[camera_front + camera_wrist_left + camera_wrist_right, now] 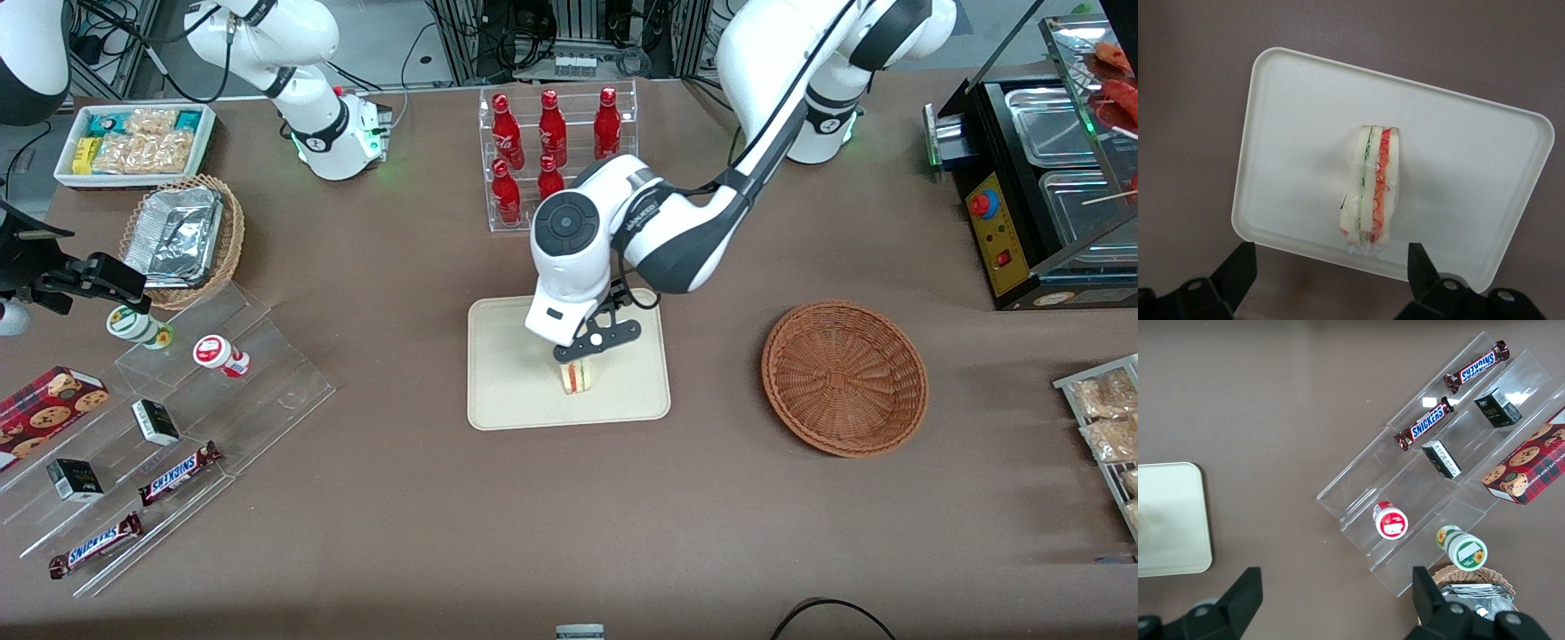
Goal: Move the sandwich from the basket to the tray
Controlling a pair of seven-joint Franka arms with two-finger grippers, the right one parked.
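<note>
tray (1458,160), sandwich (1370,190), spread end effector (1331,270)

Six red soda bottles (547,151) stand in a clear rack. Two Snickers bars (180,472) lie on clear steps near a cookie box (49,403).

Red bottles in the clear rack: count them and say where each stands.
5 red bottles in view, all in the rack: three on the upper step, two lower. The arm may hide another. The tool hovers over the sandwich.
</note>
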